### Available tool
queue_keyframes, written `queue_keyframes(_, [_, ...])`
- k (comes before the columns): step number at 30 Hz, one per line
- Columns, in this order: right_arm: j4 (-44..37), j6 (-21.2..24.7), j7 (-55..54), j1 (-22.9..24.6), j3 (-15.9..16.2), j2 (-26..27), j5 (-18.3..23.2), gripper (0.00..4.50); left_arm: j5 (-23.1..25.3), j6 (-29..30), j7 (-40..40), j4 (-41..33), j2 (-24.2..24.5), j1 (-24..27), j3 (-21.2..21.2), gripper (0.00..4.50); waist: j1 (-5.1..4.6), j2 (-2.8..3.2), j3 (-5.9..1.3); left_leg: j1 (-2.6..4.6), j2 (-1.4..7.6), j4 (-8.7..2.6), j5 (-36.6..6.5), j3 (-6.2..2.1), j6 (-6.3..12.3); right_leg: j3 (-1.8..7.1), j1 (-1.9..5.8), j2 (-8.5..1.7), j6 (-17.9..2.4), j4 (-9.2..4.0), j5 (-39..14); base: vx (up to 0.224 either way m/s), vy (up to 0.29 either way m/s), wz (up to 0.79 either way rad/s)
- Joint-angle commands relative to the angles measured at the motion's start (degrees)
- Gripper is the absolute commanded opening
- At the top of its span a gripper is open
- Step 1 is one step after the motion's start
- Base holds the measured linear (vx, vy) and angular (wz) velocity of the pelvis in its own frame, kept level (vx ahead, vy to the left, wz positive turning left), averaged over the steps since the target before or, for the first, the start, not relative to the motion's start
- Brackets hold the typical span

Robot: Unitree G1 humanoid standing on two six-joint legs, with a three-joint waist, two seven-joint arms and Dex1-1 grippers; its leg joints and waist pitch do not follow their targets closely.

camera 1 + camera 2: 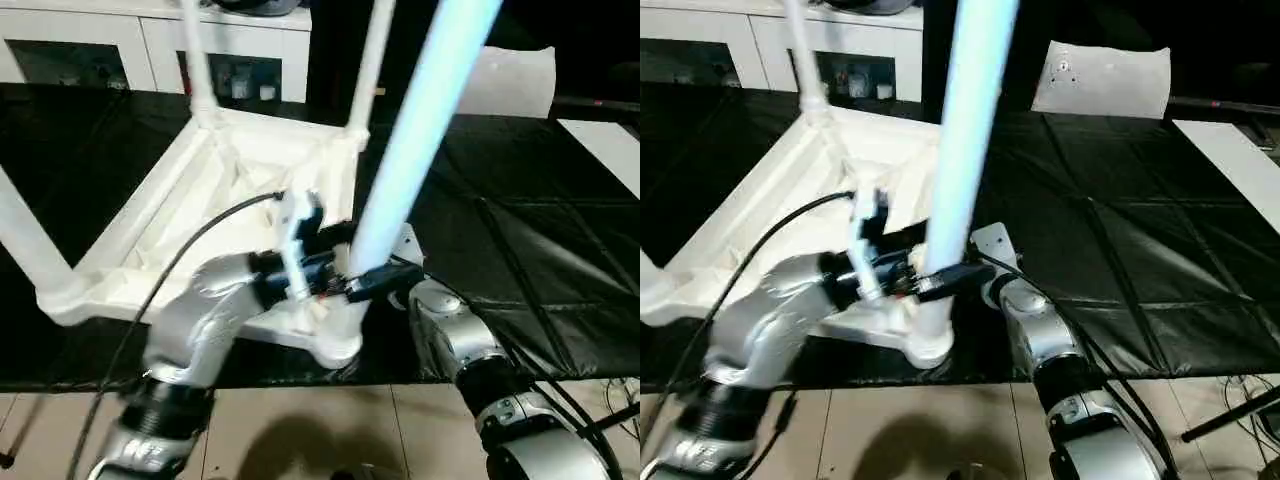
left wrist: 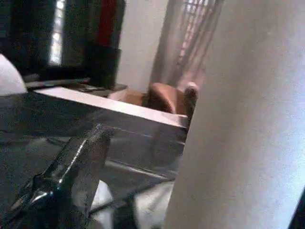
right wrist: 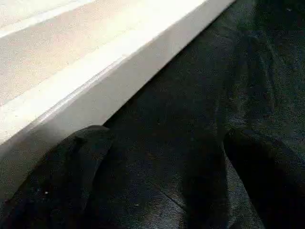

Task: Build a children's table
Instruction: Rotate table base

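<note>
An upside-down white children's table (image 1: 215, 215) is seen lying on a black sheet (image 1: 520, 240), ribbed underside up. Three legs are already seated in corner sockets: two at the far corners (image 1: 197, 60) (image 1: 372, 60) and one at the left corner (image 1: 25, 235). The fourth leg (image 1: 420, 120) is stood in the near corner socket (image 1: 335, 345), its long axis rising steeply and leaning toward the upper right.

The left gripper (image 1: 350, 255) is reached across from the left, its fingers spread wide on either side of the leg's lower end. In the left wrist view the leg is seen just beside one black finger (image 2: 71, 176); whether it is pressed cannot be told.

The right gripper (image 1: 985, 265) is placed just right of the leg's base, fingers wide apart and empty; its wrist view looks along the table's white edge (image 3: 95, 71).

The left arm is judged nearer for steadying the leg
</note>
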Motion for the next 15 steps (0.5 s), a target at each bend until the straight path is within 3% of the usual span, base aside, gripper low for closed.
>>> queue_keyframes(1, [0.4, -1.1, 0.1, -0.8, 0.3, 1.1, 0.1, 4.50, 3.0, -3.8, 4.0, 3.1, -1.2, -2.6, 0.1, 4.38, 0.43, 0.86, -3.60, -0.64, 1.78, -4.50, -4.8, 0.09, 0.86, 3.21, 4.06, -4.25, -11.6, -3.47, -7.7, 0.000, 0.000, 0.00])
queue_keyframes(6, [-0.9, -2.7, -1.2, 0.5, -3.8, -1.6, 1.6, 4.50, 7.6, -8.7, 8.1, 7.7, -1.2, -4.6, 0.7, 4.38, 0.70, 0.71, -3.54, -0.35, 1.80, -4.44, -6.9, 0.07, 0.92, 3.15, 3.65, -4.30, -9.4, -4.11, -13.2, 0.000, 0.000, 0.00])
queue_keyframes(8, [-4.2, -3.2, 0.6, 2.3, -5.6, -4.1, 2.7, 4.50, 6.0, -7.7, 7.9, 6.9, -1.9, -3.9, 1.8, 4.38, 1.06, 0.93, -3.59, -0.35, 1.82, -4.40, -5.7, 0.12, 1.05, 3.18, 3.61, -4.26, -9.7, -3.87, -11.8, 0.000, 0.000, 0.00])
queue_keyframes(11, [-8.8, -3.4, 2.8, 4.6, -6.3, -6.2, 3.2, 4.50, 6.2, -9.5, 10.0, 6.7, -2.6, -3.0, 3.2, 4.38, 1.55, 0.77, -3.70, -0.48, 1.86, -4.28, -3.8, 0.28, 2.20, 3.22, 3.85, -4.14, -10.6, -3.57, -7.3, 0.000, 0.000, 0.00])
queue_keyframes(15, [-17.3, -0.6, 6.3, 8.5, -7.1, -8.7, 5.3, 4.50, 4.8, -9.7, 10.8, 5.9, -2.4, -1.0, 4.2, 4.38, 1.63, 0.68, -3.64, -0.61, 1.67, -4.29, -4.7, 0.32, 2.88, 3.13, 3.98, -4.12, -10.5, -3.82, -9.2, 0.000, 0.000, 0.00])
